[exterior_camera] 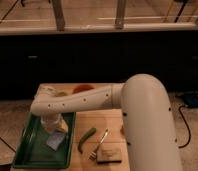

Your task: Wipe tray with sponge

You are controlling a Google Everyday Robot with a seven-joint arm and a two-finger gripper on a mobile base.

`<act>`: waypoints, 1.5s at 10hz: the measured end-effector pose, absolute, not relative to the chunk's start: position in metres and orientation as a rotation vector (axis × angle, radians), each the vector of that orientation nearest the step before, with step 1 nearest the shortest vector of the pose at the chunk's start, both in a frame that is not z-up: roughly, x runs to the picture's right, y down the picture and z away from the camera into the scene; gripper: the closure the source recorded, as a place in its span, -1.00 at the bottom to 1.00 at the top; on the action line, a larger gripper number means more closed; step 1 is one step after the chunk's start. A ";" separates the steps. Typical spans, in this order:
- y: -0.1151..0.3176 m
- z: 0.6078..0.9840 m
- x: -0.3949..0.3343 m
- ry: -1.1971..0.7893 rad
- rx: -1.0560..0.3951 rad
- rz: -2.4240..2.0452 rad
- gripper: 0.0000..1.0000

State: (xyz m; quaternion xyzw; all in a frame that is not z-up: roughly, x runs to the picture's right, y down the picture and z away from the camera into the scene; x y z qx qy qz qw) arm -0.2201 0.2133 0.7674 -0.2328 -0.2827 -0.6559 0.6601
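Note:
The green tray (27, 152) lies at the front left of the wooden table. The pale bluish-white sponge (56, 140) is held inside it, towards its right side. My gripper (51, 122) hangs from the end of the white arm (82, 101), over the far right part of the tray, just above and behind the sponge. It holds the sponge.
A green pepper-like pod (86, 139), a fork (100, 145) and a tan-brown block (111, 155) lie on the table right of the tray. An orange thing (82, 87) sits at the table's far edge. The arm's bulky link (147, 125) covers the table's right side.

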 end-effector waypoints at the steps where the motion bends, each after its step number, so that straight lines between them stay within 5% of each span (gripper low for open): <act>1: 0.209 0.771 -0.225 -0.640 -0.520 -1.486 0.93; 8: 0.237 0.767 -0.300 -0.744 -0.513 -1.626 0.93; 15: 0.243 0.776 -0.215 -0.691 -0.553 -1.501 0.93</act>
